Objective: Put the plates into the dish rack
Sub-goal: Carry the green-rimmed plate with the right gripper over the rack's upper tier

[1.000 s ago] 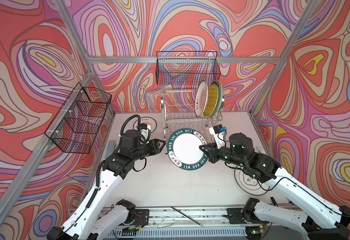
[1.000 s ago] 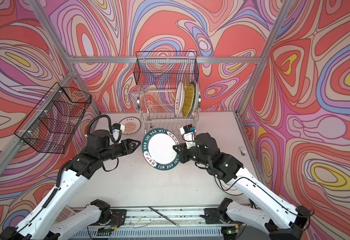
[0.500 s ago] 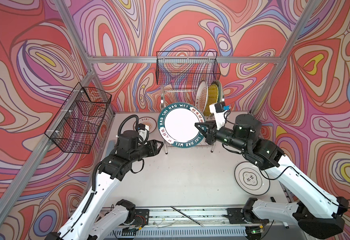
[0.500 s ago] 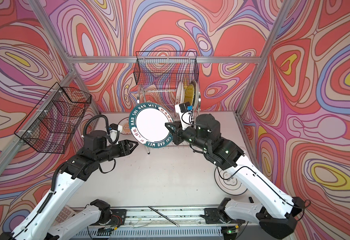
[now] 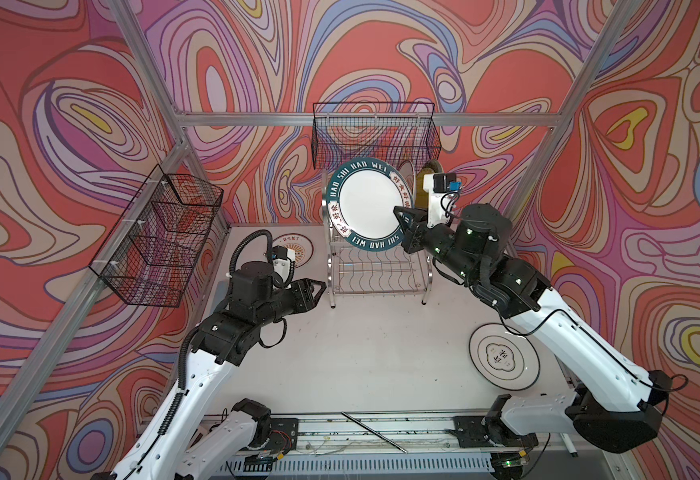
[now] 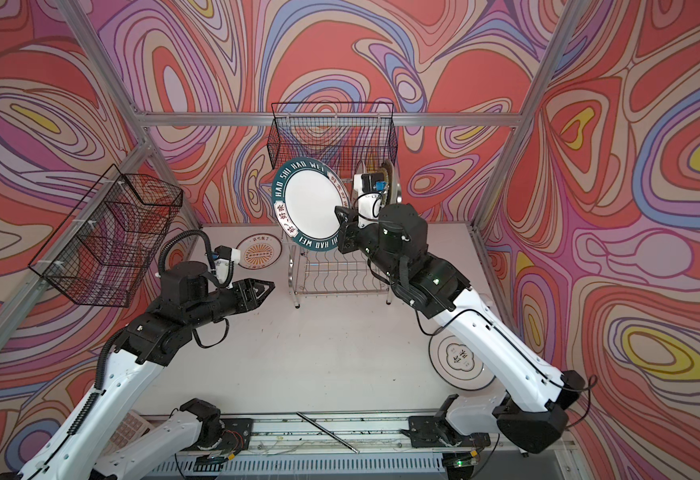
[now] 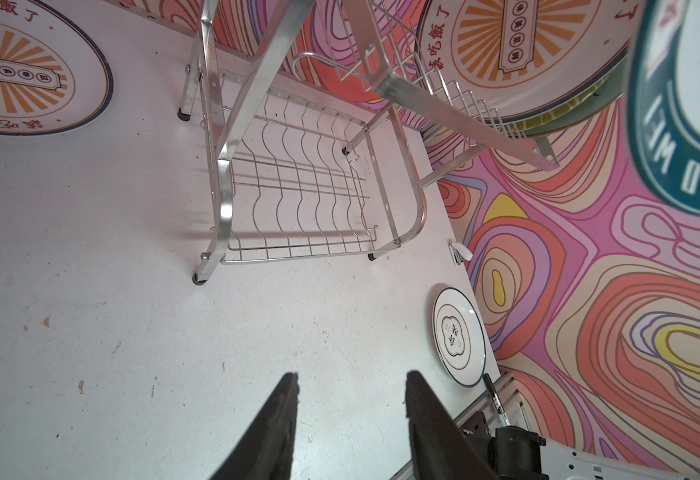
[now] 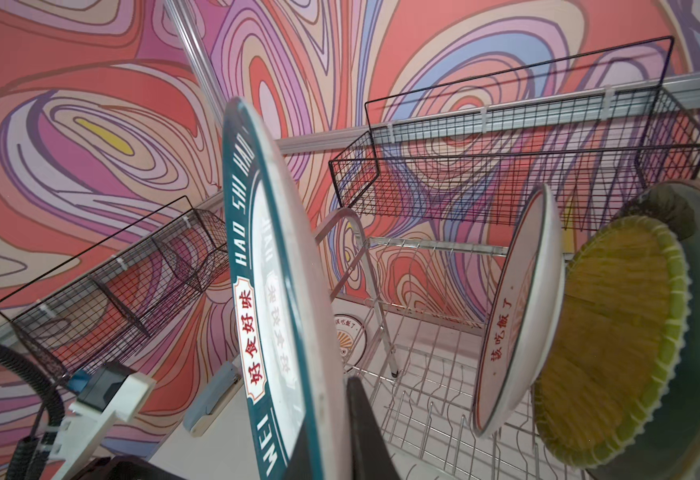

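Plate [image 5: 367, 203] with green lettered rim at dish rack [image 5: 377, 272]

My right tool [image 5: 401, 220] grips its edge tight, holding it upright near the rack's upper tier. My left tool [image 7: 352, 376] hovers half open, empty, above the counter [image 5: 360, 353].

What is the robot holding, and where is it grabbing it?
The right hand pinches the green-rimmed plate by its rim, on the side nearest that arm. The left hand is open and holds nothing.
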`<state>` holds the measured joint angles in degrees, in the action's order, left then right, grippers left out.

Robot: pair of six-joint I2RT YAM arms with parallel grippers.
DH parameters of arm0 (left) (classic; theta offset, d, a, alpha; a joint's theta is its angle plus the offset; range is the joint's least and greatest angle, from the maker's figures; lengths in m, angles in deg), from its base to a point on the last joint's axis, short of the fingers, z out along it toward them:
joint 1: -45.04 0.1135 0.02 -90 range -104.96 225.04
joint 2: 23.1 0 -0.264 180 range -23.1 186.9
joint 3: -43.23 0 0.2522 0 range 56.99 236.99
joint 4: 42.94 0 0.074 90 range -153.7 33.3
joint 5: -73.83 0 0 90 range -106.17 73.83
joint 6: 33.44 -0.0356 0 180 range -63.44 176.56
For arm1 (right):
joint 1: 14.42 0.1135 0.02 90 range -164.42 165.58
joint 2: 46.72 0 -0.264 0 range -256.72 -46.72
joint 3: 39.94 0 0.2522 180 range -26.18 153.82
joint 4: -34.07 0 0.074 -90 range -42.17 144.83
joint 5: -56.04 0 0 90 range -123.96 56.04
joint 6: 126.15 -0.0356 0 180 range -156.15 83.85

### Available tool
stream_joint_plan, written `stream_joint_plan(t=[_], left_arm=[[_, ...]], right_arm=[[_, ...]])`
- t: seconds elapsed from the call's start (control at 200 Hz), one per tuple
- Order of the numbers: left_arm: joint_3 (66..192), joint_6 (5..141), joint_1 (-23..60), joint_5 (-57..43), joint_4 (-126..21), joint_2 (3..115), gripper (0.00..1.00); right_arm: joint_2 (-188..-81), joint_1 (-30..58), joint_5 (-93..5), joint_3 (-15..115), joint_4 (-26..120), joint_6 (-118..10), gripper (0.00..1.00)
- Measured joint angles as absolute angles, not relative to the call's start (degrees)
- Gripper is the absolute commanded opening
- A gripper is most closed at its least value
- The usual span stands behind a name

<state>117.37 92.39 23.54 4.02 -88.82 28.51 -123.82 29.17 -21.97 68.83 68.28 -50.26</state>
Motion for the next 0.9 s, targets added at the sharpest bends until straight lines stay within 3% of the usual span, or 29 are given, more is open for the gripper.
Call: stream_joint_plan(t=[0.28,0.896], left_arm=[[117.4,92.9,23.5,4.1,-88.2,28.4,0.46],[117.4,92.5,23.5,3.0,-88.9,25.8,0.46]], right_arm=[[-128.8,30.8,-12.5,74.7,67.8,-49.8,0.0],[-148.9,42.9,25.1,94.5,67.3,-36.3,0.0]])
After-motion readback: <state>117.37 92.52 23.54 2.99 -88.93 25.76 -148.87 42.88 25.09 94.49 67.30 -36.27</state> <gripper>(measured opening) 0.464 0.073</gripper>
